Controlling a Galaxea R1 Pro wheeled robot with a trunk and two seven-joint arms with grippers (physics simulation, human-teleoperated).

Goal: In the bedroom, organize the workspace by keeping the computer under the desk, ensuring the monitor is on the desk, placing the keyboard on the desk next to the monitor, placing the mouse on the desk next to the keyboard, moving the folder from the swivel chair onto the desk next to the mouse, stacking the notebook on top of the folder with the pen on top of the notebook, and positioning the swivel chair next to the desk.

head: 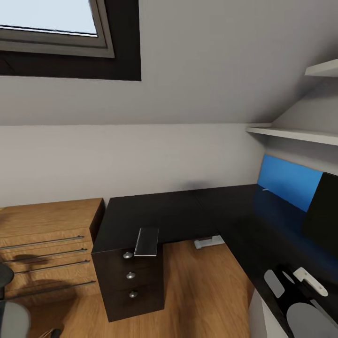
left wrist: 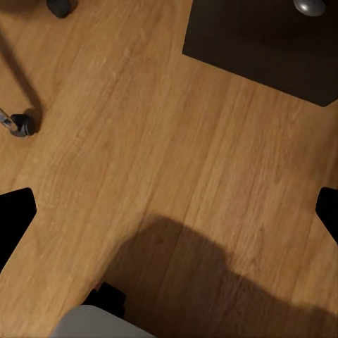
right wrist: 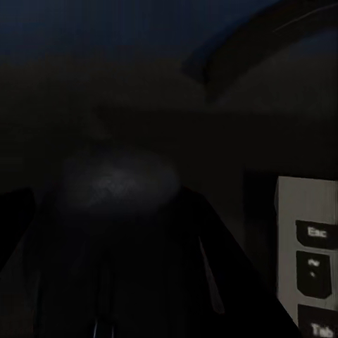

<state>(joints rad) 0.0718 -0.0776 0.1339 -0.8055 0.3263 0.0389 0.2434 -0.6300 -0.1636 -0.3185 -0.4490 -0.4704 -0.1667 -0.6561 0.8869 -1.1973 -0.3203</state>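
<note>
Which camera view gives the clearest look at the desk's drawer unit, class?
The head view: the drawer unit stands whole under the desk end, its round knobs in a column. The left wrist view catches just a dark corner and one knob above the wood floor. The right wrist view is too dark to tell.

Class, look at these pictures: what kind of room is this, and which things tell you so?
Probably an attic room used as a study: a skylight sits in the sloped wall above a black corner desk, with a wooden dresser beside it and wall shelves.
</note>
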